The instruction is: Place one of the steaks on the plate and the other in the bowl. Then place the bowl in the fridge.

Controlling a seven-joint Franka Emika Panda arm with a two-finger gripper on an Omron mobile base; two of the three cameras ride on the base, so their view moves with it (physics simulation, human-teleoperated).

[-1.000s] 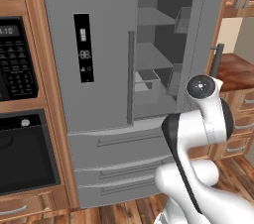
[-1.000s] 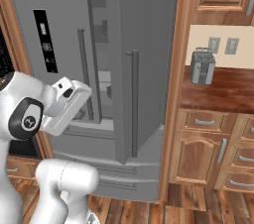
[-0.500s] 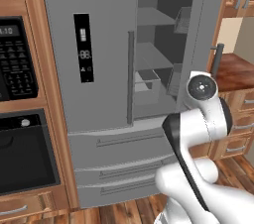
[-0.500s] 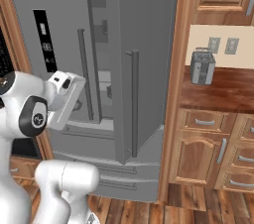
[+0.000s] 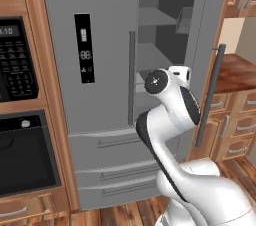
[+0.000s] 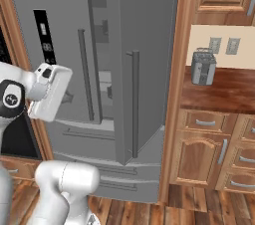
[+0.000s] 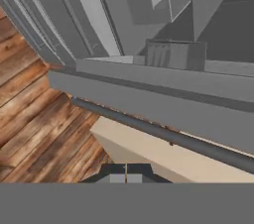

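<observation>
fridge: tall grey steel unit at 12 o'clock from the base. Left door shut. Right door swung out toward 3 o'clock, edge-on in the right base view, so the grey shelves inside are exposed.
door handle: long bar, long axis vertical in the base views. In the hand view it runs as a dark bar from 9 toward 4 o'clock, just above the fingertips.
arm: one arm only. It is folded up in front of the fridge opening, with the wrist at mid-fridge height.
gripper: fingers together, nothing between them. It points sideways toward the open right door.
key relation: judging from the hand view, the open compartment lies at 12 to 1 o'clock from the gripper, and the open door's bar is nearest.
bowl/plate/steaks: can't place them from these views, and the gripper carries none of them.
next move (my read): likely push the door further open from its inner side.
</observation>
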